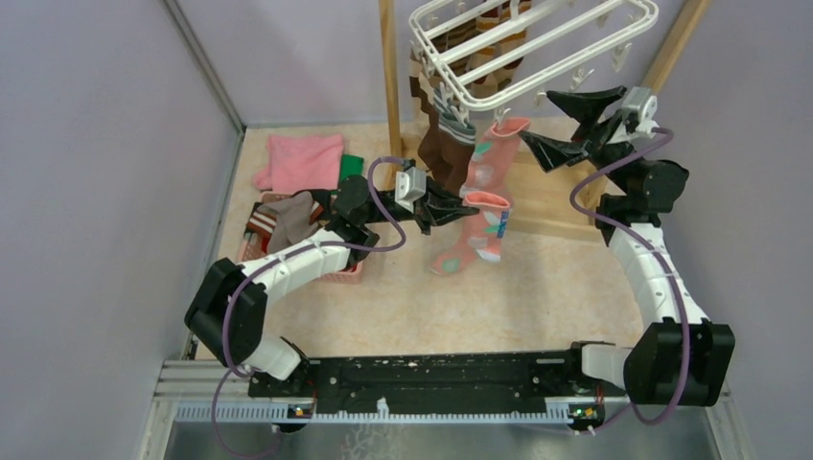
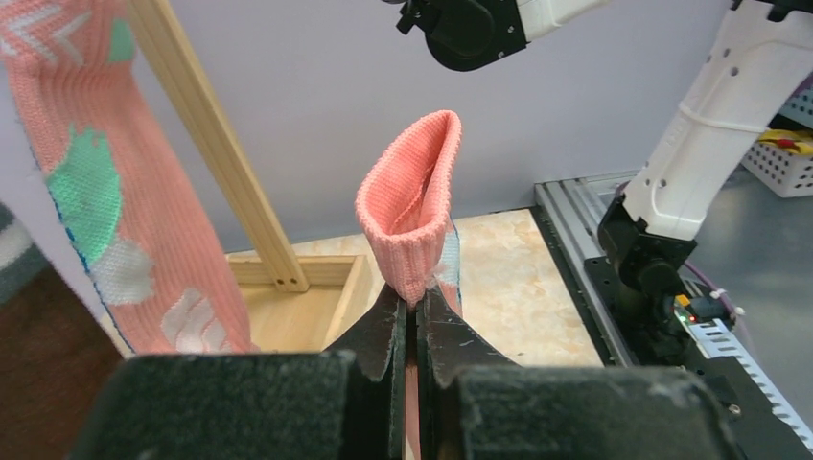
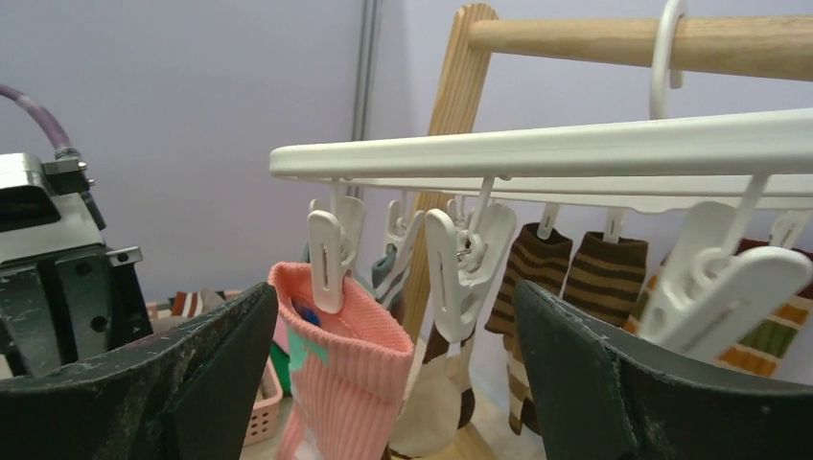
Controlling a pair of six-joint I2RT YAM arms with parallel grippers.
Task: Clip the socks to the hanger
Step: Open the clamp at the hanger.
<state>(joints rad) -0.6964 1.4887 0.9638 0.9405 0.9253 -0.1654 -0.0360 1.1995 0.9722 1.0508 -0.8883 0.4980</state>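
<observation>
The soft knitted pink socks (image 2: 407, 225) bear teal and white patches. Fabric striped socks (image 3: 602, 273) are brown and cream. The plastic grid hanger (image 3: 575, 149) is white, the flat folded cloth (image 1: 302, 161) pink.

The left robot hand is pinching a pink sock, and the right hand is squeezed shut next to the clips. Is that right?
Not quite. The right gripper is open, its jaws spread wide next to the clips; the right wrist view shows it. The left gripper is indeed pinching a pink sock.
</observation>
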